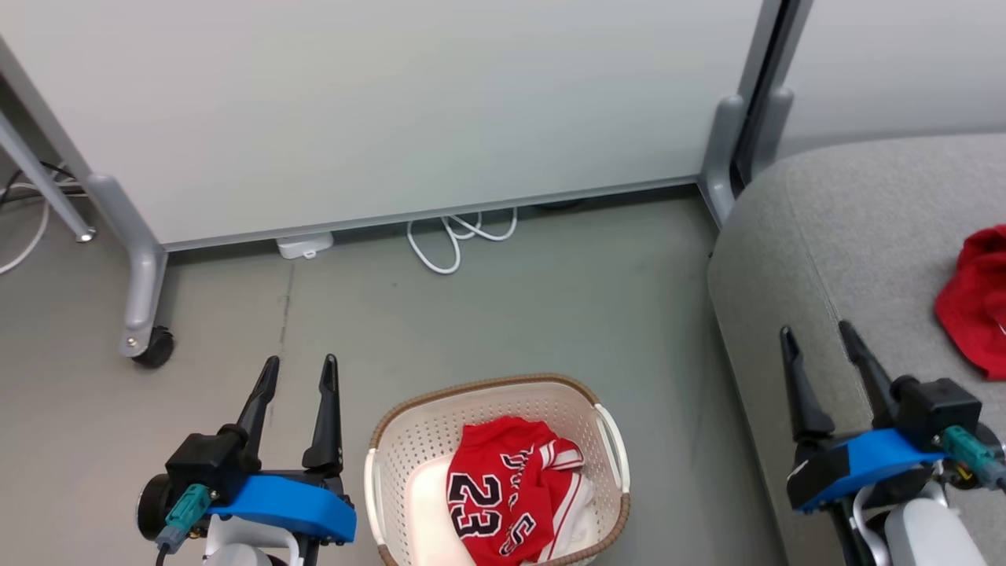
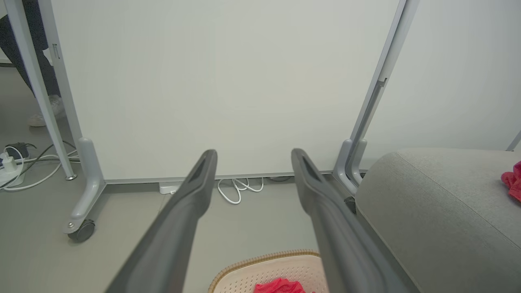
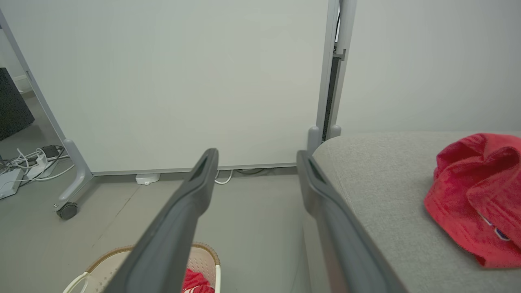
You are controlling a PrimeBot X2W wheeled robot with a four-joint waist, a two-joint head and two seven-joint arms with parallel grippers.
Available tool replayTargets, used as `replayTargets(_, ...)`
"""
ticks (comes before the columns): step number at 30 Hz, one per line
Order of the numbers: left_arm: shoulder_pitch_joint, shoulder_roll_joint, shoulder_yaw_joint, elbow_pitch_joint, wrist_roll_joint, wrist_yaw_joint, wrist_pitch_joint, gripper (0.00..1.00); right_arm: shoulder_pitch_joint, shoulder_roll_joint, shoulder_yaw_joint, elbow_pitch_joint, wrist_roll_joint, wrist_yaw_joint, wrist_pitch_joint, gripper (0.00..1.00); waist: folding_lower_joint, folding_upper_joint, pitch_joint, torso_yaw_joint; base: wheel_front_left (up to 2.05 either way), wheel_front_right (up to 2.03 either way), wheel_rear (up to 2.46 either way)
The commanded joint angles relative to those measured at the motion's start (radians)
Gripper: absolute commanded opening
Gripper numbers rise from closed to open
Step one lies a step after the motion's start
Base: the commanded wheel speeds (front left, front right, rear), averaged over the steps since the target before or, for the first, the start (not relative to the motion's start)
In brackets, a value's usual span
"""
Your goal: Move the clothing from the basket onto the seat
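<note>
A red jersey [image 1: 507, 499] with a black "23" lies crumpled in the cream basket [image 1: 409, 444] on the floor at the bottom middle. A red garment [image 1: 974, 303] rests on the grey seat [image 1: 849, 228] at the right. My left gripper [image 1: 299, 373] hovers open to the left of the basket, nothing between its fingers. My right gripper [image 1: 817, 334] is open above the seat's front part, left of the red garment [image 3: 476, 195]. The left wrist view catches the basket [image 2: 244, 270] rim and a bit of the jersey [image 2: 279, 286] below my fingers.
A white partition panel [image 1: 393, 102] on wheeled grey feet [image 1: 145, 330] stands behind the basket. A white cable [image 1: 456, 236] loops on the floor under it, beside a small white box [image 1: 302, 245]. More cables [image 2: 16, 162] lie at the far left.
</note>
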Motion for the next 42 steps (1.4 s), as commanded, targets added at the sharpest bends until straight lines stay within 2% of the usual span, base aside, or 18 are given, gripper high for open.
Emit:
replayTargets(1, 0.009, -0.003, 0.009, 0.002, 0.006, -0.001, -0.003, 1.0, 0.03, 0.009, -0.002, -0.013, -0.005, 0.0, 0.005, 1.0, 0.0002, -0.0001, -0.016, 0.019, 0.0, 0.0, 0.0)
replayTargets(13, 0.041, 0.002, 0.04, -0.001, 0.011, -0.001, -0.003, 1.0, 0.1, 0.046, 0.027, -0.054, 0.005, 0.0, 0.036, 1.0, 0.0002, -0.0001, -0.029, 0.03, 0.0, 0.0, 0.0)
replayTargets(28, 0.029, -0.001, 0.032, -0.008, 0.012, -0.001, -0.003, 1.0, 0.087, 0.056, 0.044, -0.078, -0.019, 0.0, 0.052, 1.0, 0.0002, -0.0001, 0.001, 0.014, 0.0, 0.0, 0.0)
replayTargets(36, -0.012, 0.005, 0.015, 0.006, 0.019, -0.001, -0.003, 1.0, 0.027, 0.058, 0.088, -0.085, -0.005, 0.0, 0.043, 1.0, 0.0002, -0.0001, 0.085, -0.029, 0.0, 0.0, 0.0)
replayTargets(42, -0.092, 0.006, -0.025, 0.04, 0.02, -0.001, -0.003, 1.0, -0.042, 0.059, 0.11, -0.105, -0.018, 0.0, 0.035, 1.0, 0.0002, -0.0001, 0.224, -0.069, 0.0, 0.0, 0.0)
